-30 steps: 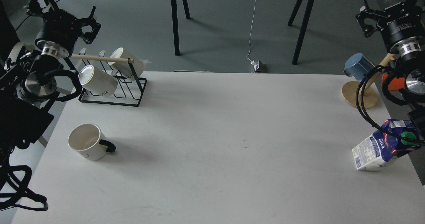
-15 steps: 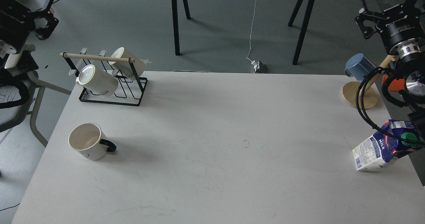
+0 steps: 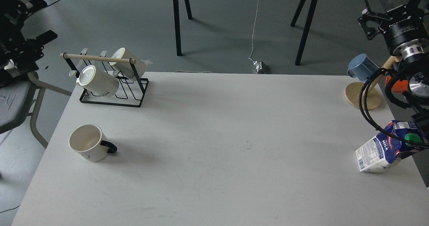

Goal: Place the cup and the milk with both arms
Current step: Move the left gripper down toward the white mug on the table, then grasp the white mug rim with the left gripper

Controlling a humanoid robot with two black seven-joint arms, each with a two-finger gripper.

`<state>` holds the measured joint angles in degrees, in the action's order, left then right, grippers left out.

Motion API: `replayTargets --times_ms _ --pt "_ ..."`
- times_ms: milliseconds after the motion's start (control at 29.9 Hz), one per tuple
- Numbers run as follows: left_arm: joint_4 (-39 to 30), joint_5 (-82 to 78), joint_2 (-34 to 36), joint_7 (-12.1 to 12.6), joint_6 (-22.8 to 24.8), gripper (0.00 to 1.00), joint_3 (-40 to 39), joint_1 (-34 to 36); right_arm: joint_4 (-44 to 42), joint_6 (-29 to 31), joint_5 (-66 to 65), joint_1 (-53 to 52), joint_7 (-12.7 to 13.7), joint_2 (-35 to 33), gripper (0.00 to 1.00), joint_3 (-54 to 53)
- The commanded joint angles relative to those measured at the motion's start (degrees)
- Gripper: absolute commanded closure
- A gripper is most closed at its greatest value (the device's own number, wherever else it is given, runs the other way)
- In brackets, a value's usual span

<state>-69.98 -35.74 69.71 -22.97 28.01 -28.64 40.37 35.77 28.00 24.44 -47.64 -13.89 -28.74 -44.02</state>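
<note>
The cup [image 3: 87,147] is a white mug with a black handle that points right. It stands upright on the left part of the white table [image 3: 214,172]. The milk [image 3: 385,148] is a dark blue and white carton with a green cap. It stands upright at the table's right edge, with a black cable of my right arm across it. My left gripper [image 3: 42,19] is high at the far left, off the table, with two prongs apart, empty and far from the cup. My right gripper [image 3: 392,11] is raised at the top right, open and empty, well above the milk.
A black wire rack [image 3: 112,85] with a wooden bar holds two white lettered mugs at the back left. A wooden stand [image 3: 363,97] with a blue cup [image 3: 361,66] and an orange cup [image 3: 397,83] stands at the back right. A grey chair [image 3: 16,102] is left of the table.
My left arm has swung back to the left, away from the rack and off the table. The right arm, the cup and the milk have barely moved.
</note>
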Motion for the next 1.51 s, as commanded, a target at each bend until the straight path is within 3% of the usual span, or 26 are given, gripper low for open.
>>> replayTargets --times_ms 0,100,201,401,502,636,870,1138,1472 --pt "0.1 -15.1 0.9 -5.0 0.0 0.13 0.1 -2.3 0.0 0.0 0.0 0.0 0.0 0.1 0.00 0.1" --pt "0.3 -24.5 0.5 -5.0 -0.8 0.14 0.2 -4.2 0.0 0.0 0.0 0.1 0.0 0.1 0.00 0.1" --pt "0.5 -33.6 0.3 -5.0 -6.4 0.14 1.9 -7.1 -0.1 0.0 -0.1 0.1 0.0 0.0 0.00 0.1" --pt "5.7 -47.3 -3.5 -5.0 -24.2 0.17 11.9 -8.5 -0.2 0.0 -0.1 0.2 0.0 0.0 0.00 0.1" --pt "9.8 -50.0 -6.2 -5.0 -29.4 0.17 15.2 -8.4 -0.1 0.0 -0.1 0.3 0.0 -0.3 0.00 0.1" --pt "13.0 -50.2 -9.0 -5.0 -30.8 0.17 15.5 -8.6 -0.1 0.0 -0.2 0.3 0.0 -0.3 0.00 0.2" --pt "16.8 -55.3 -14.0 -5.0 -33.2 0.28 15.6 -9.4 -0.1 0.0 -0.3 0.3 0.0 -0.3 0.00 0.3" --pt "23.7 -60.2 -19.2 -5.0 -33.5 0.32 15.5 -11.4 -0.1 0.0 -0.3 0.3 0.0 -0.4 0.00 0.2" --pt "28.1 -64.7 -20.9 -5.0 -37.7 0.71 15.5 -12.4 -0.4 0.0 -0.3 0.3 -0.1 -0.8 0.00 0.3"
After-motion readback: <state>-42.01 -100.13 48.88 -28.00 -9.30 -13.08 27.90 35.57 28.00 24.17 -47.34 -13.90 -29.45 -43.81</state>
